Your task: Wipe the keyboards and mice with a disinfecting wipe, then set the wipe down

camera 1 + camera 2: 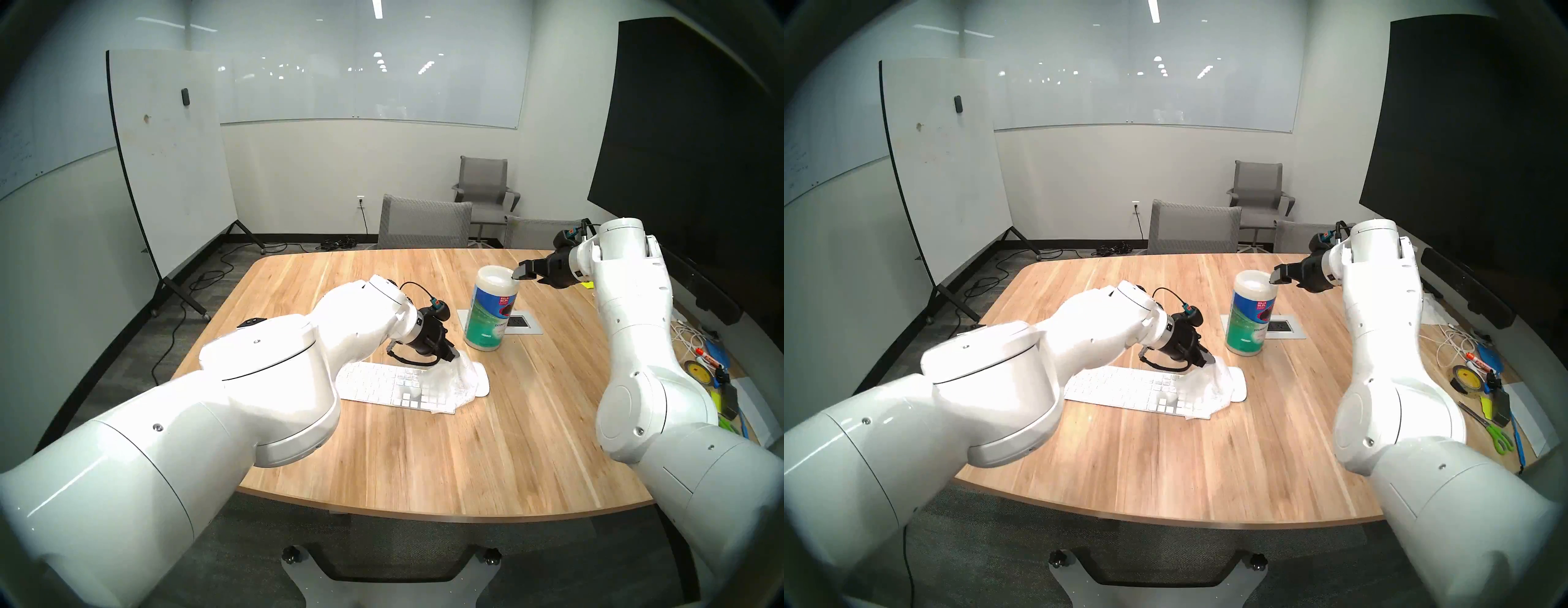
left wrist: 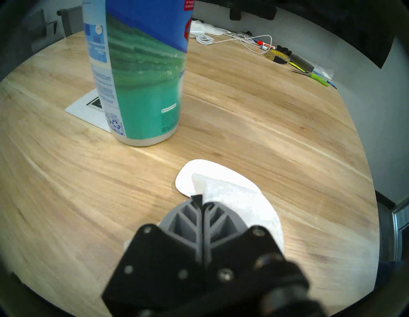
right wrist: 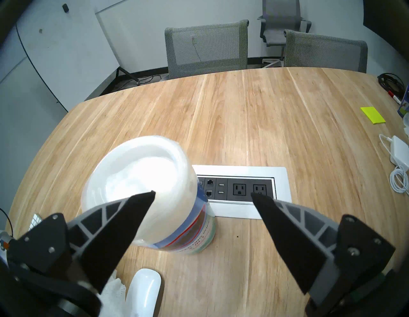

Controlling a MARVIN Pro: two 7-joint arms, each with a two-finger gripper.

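Observation:
A slim white keyboard (image 1: pixel 377 380) lies mid-table, its left end hidden behind my left arm. The white oval mouse (image 1: pixel 482 379) sits just off its right end. My left gripper (image 1: pixel 452 355) is shut on the disinfecting wipe (image 1: pixel 445 382), a rumpled white sheet draped over the keyboard's number-pad end and part of the mouse. In the left wrist view the shut fingertips (image 2: pixel 200 198) pinch the wipe (image 2: pixel 241 199) over the mouse (image 2: pixel 188 179). My right gripper (image 1: pixel 525 271) hangs open and empty by the canister's top, its fingers (image 3: pixel 132 212) spread wide.
A tall wipe canister (image 1: pixel 490 314) with a green-blue label stands behind the mouse, next to a recessed outlet panel (image 3: pixel 241 190). Cables, tape, scissors and markers (image 1: pixel 1471 378) clutter the table's right edge. Grey chairs (image 1: pixel 424 225) stand at the far side.

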